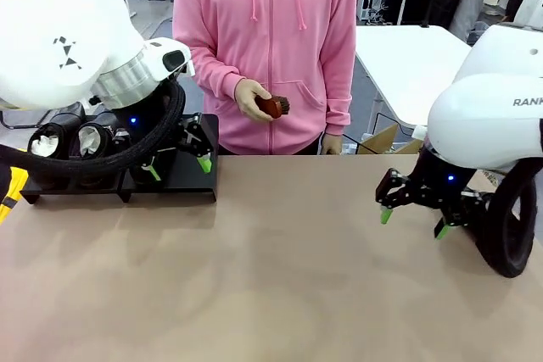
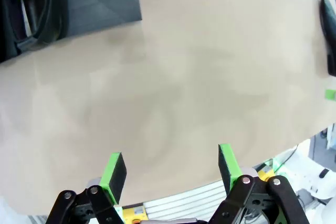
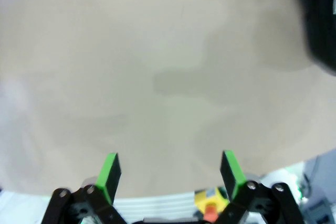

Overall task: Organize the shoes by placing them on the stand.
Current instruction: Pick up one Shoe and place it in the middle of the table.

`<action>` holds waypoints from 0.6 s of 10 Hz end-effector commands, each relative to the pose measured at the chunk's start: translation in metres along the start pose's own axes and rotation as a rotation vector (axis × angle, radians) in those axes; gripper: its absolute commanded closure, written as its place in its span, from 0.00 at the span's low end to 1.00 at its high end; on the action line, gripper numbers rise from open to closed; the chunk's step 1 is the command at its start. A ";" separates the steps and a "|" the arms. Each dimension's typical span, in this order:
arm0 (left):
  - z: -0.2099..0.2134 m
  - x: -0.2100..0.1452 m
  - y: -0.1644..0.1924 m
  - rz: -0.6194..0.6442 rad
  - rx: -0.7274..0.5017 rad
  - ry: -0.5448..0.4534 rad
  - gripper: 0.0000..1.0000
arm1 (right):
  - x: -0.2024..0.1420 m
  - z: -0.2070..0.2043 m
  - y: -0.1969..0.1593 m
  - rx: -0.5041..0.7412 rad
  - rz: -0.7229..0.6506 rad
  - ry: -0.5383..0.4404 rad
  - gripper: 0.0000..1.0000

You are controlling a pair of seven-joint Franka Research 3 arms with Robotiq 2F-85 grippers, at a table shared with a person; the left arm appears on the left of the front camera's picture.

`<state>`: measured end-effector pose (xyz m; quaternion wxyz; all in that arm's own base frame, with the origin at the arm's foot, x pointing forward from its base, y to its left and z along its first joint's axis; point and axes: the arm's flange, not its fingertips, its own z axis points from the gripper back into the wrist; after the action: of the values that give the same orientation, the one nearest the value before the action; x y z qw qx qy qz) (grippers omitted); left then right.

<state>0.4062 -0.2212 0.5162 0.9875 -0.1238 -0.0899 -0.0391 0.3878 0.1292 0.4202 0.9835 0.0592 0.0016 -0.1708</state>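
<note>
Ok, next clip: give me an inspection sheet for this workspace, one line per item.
Surface: tan table, bare across the middle.
Job's things: black stand at the far left edge; two shoes with pale insides sit on its left part, partly hidden by the left arm; a black shoe lies on the table at the right, by the right claw.
Clutter: nothing else seen on the table; a person in a pink hoodie holds a small reddish-brown brush.
Claws: left claw open and empty, high over bare table in front of the stand; right claw open and empty, low over the table at the right.
Cables: black hose looped around the left wrist; another by the right arm.
Surroundings: white table behind, to the right.
</note>
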 end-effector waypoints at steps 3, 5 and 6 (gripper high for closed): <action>0.005 -0.001 -0.009 -0.015 -0.003 -0.012 0.10 | 0.065 0.026 -0.086 -0.014 0.192 -0.107 0.00; 0.005 -0.001 -0.009 -0.015 -0.003 -0.012 0.10 | 0.086 0.015 -0.109 -0.097 0.319 -0.161 0.00; 0.005 -0.001 -0.009 -0.015 -0.003 -0.012 0.10 | 0.093 0.003 -0.116 -0.162 0.344 -0.148 0.00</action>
<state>0.4031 -0.2301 0.5216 0.9866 -0.1223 -0.0961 -0.0484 0.4271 -0.0074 0.4220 0.9977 -0.0060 -0.0614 -0.0265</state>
